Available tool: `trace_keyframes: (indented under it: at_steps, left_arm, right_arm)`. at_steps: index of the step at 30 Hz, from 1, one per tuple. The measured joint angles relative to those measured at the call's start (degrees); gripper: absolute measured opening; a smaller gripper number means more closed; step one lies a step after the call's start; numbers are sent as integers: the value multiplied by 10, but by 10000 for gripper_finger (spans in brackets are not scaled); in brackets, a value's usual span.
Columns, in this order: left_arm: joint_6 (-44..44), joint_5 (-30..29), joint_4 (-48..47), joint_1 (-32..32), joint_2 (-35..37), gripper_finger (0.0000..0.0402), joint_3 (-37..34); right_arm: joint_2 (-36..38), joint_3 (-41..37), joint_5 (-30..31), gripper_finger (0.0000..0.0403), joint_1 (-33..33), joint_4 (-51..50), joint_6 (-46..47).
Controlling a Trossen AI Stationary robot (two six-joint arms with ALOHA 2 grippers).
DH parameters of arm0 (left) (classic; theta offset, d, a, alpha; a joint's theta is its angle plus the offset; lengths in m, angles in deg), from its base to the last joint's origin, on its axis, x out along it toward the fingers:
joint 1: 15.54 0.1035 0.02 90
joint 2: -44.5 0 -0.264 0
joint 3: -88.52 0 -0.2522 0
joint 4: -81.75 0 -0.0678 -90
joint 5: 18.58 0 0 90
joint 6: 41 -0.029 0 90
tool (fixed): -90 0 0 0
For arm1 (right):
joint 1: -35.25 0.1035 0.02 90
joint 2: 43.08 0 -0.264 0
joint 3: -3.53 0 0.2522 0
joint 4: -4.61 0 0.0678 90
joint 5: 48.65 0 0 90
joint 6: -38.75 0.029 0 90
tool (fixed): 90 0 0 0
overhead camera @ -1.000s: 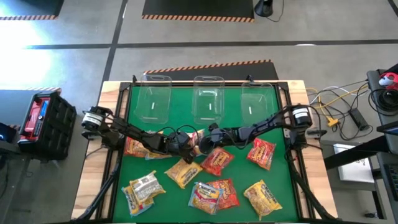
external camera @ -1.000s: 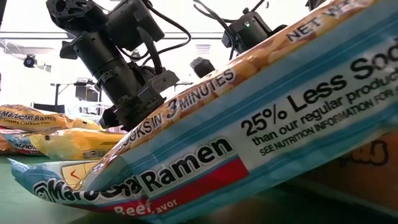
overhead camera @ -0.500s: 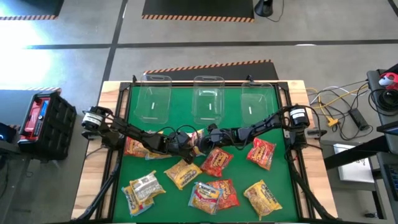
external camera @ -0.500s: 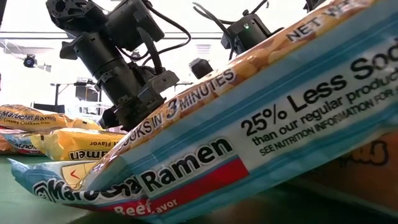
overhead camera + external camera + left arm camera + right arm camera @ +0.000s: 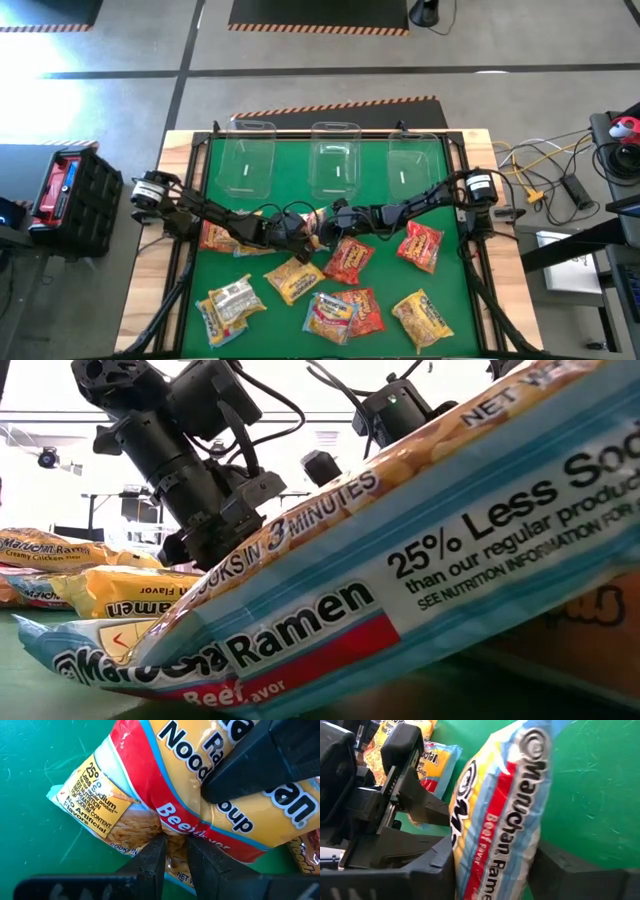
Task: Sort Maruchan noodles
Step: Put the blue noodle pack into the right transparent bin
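A Beef Maruchan packet (image 5: 318,222), yellow with red and blue bands, sits between my two grippers at the middle of the green mat. My left gripper (image 5: 305,232) comes from the table's left and is shut on it; its wrist view shows the packet's printed face (image 5: 165,785). My right gripper (image 5: 331,221) comes from the right and is shut on the same packet (image 5: 495,815). Other packets lie flat on the mat: yellow-orange (image 5: 293,277), red (image 5: 350,258) and pale (image 5: 232,303). My left gripper (image 5: 174,850) pinches the packet's edge by the noodle window (image 5: 172,834) between its two fingertips (image 5: 152,855), which lie across that edge. My right gripper (image 5: 495,870) has the packet's body (image 5: 500,845) between its two fingers (image 5: 437,867), one on each face. The packet stands on edge and tilted. One right finger (image 5: 240,765) creases the wrapper.
Three clear bins (image 5: 247,160) (image 5: 335,160) (image 5: 405,165) stand along the mat's far edge. More packets lie under the left arm (image 5: 232,240), right of the grippers (image 5: 420,245) and along the near edge (image 5: 340,312) (image 5: 425,318). One near packet (image 5: 400,570) fills the low view.
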Motion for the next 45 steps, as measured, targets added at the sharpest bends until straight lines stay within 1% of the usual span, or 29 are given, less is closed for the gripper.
trace_keyframes:
  at_steps: [3,9,14,23,27,29,34,38,45]
  left_arm:
    - [0,0,0,0,5,59,0]
    - [0,2,-3,-6,27,59,-1]
    - [-3,0,-9,-7,57,59,-1]
    - [-5,-18,-28,-7,129,59,-7]
    - [-22,-30,-25,-7,169,59,-7]
    - [-32,-34,-24,-7,187,59,-7]
    - [-60,-51,-43,-9,231,59,-9]
    - [-75,-72,-60,-8,254,59,-9]
    - [-86,-89,-50,-8,262,59,-9]
  right_arm:
    - [0,0,-1,146,0,0,0]
    - [8,0,-21,151,-2,-6,0]
    - [25,1,-30,146,-6,-21,-18]
    - [50,2,-42,146,-10,-47,-38]
    - [72,1,-46,146,-12,-79,-56]
    - [90,0,-45,146,-13,-106,-66]
    - [137,2,-45,146,-15,-135,-94]
    - [199,2,-46,146,-19,-185,-131]
    - [334,1,-41,146,-46,-349,-210]
